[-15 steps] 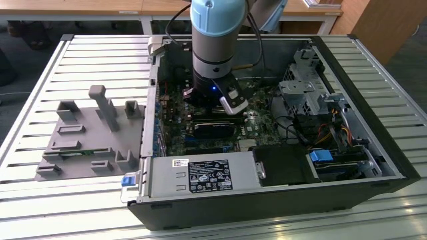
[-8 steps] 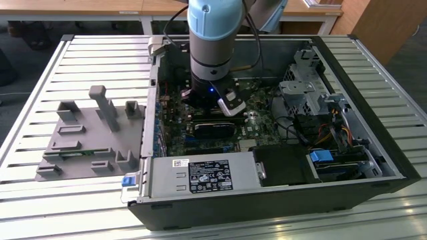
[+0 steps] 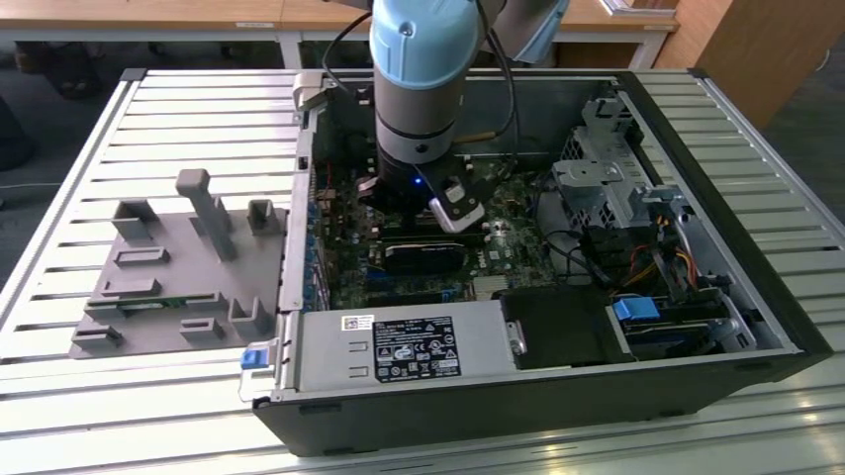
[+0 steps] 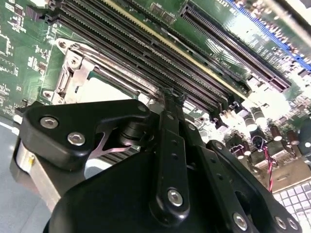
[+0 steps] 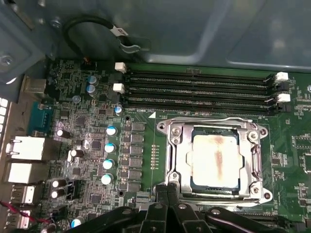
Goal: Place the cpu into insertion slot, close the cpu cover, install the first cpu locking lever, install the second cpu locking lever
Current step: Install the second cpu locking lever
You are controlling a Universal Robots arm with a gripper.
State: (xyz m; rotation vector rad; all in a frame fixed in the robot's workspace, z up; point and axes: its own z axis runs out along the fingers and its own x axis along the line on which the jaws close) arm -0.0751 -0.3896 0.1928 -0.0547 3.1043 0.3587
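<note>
In the first wrist view the cpu (image 5: 216, 160) lies flat in the insertion slot (image 5: 166, 127), its dull metal top marked by a brownish smear. The cpu cover (image 5: 181, 156) is down over it, framing the chip. A thin lever rod (image 5: 209, 120) runs along the socket's rim beside the memory slots. My gripper (image 5: 168, 191) is shut, its fingertips together at the socket's edge opposite those slots. In the second wrist view the gripper (image 4: 170, 94) touches the socket's corner where lever rods (image 4: 112, 60) end, beside the pale cpu (image 4: 104, 90). In the exterior view the arm (image 3: 420, 89) reaches down into the case.
Long black memory slots (image 5: 194, 90) lie beside the socket, and upright capacitors (image 5: 111, 145) stand on its other side. The open case holds a power supply (image 3: 396, 346), a drive cage (image 3: 595, 178) and cables (image 3: 660, 262). A grey fixture tray (image 3: 172, 267) sits at the exterior view's left.
</note>
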